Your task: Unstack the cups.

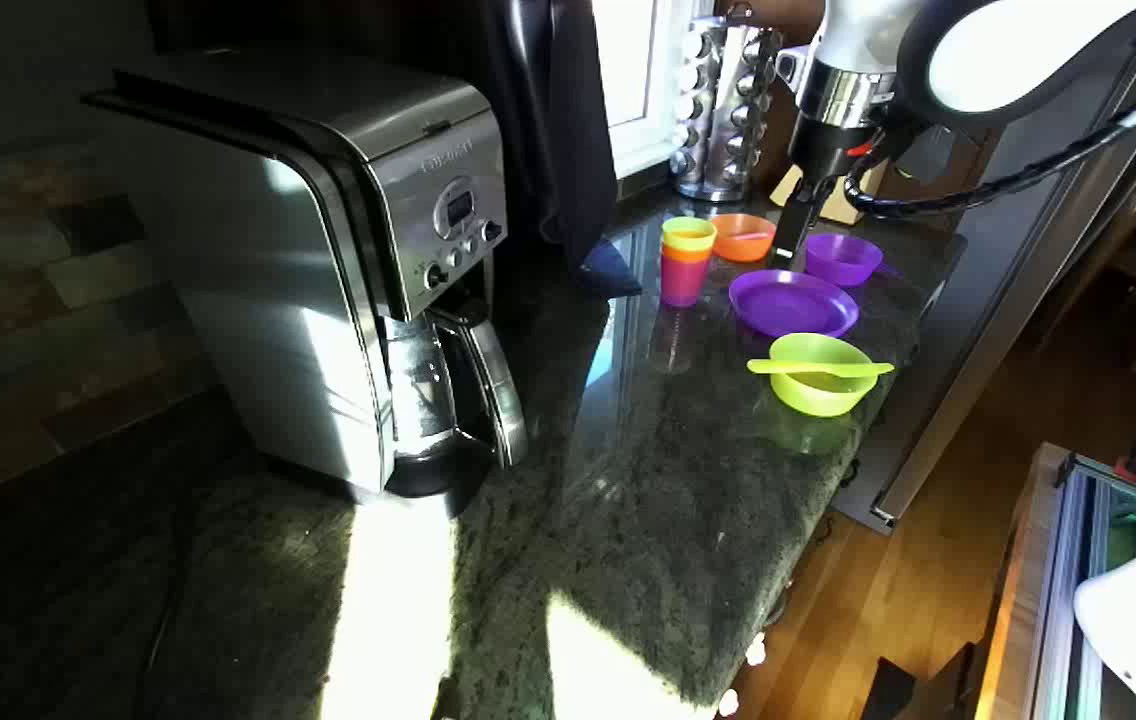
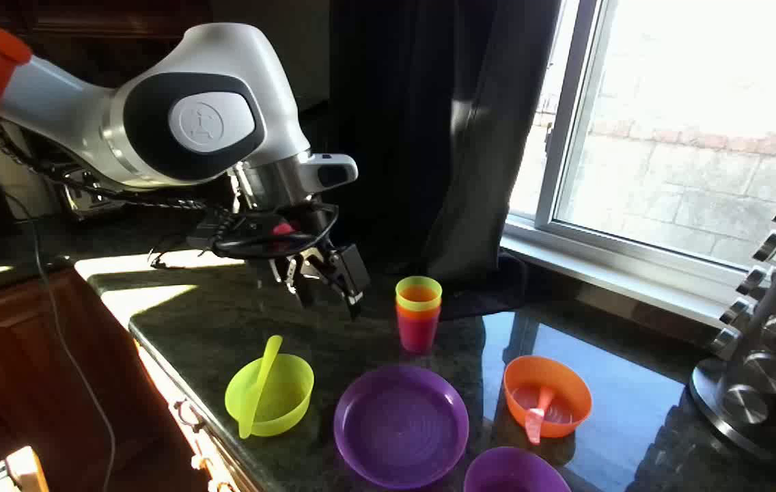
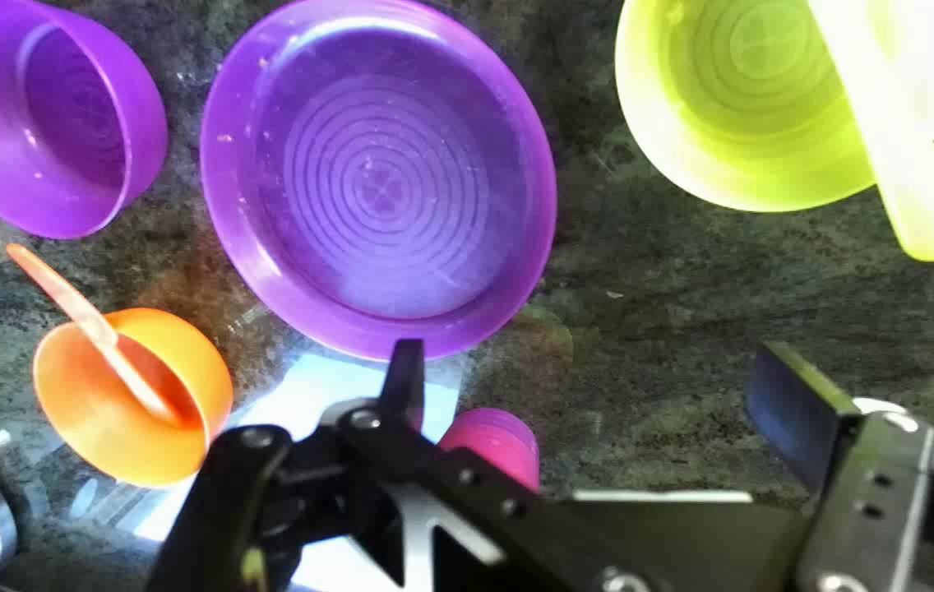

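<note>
The cups stand upright as one nested stack on the dark counter. A lime green cup (image 2: 402, 299) is at the top, an orange cup (image 2: 419, 315) shows as a band under it, and a pink one (image 2: 417, 335) forms the base. In an exterior view the same stack (image 1: 684, 275) is beside the orange bowl. My gripper (image 2: 328, 305) hangs above the counter, apart from the stack and off to its side. From the wrist, the gripper (image 3: 590, 370) is spread wide with nothing between its fingers. Only the pink lower part (image 3: 500, 440) shows there; a finger linkage hides the rest.
A purple plate (image 2: 402, 427) lies near the stack. Around it are a lime green bowl (image 1: 818, 395) with a utensil across it, an orange bowl (image 2: 559, 386) with a spoon, and a purple bowl (image 3: 97, 123). A steel coffee maker (image 1: 438, 180) and a spice rack (image 2: 764, 362) stand farther off.
</note>
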Motion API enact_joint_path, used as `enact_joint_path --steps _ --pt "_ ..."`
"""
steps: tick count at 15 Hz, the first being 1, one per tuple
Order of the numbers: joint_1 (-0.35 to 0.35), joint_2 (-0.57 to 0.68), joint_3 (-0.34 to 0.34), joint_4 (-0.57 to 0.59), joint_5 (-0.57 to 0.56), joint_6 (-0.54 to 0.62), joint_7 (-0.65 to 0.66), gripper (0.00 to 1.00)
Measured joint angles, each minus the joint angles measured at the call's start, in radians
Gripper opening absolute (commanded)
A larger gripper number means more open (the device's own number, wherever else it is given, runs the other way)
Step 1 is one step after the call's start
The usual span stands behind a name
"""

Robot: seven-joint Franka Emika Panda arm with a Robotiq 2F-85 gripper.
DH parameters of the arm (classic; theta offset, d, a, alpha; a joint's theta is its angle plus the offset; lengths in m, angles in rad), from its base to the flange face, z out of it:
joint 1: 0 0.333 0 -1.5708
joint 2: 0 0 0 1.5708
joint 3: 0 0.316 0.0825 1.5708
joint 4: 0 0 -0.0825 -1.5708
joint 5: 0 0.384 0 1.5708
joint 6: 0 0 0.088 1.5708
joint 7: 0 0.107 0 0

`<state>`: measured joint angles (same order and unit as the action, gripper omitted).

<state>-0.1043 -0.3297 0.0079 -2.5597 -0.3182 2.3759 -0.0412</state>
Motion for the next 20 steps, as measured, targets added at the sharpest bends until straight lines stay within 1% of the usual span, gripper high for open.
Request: enact_joint_path --steps 7,9,13,20 --pt "0.0 0.0 0.0 0.0 0.0 0.0 0.0 1.0" --pt "0.0 0.007 -0.004 0.015 0.023 -0.011 0.03 1.0" --pt "-0.013 0.079 -0.025 0.124 0.085 -0.023 0.146 1.0" --pt "-0.026 0.295 -0.06 0.336 0.198 -0.037 0.354 1.0"
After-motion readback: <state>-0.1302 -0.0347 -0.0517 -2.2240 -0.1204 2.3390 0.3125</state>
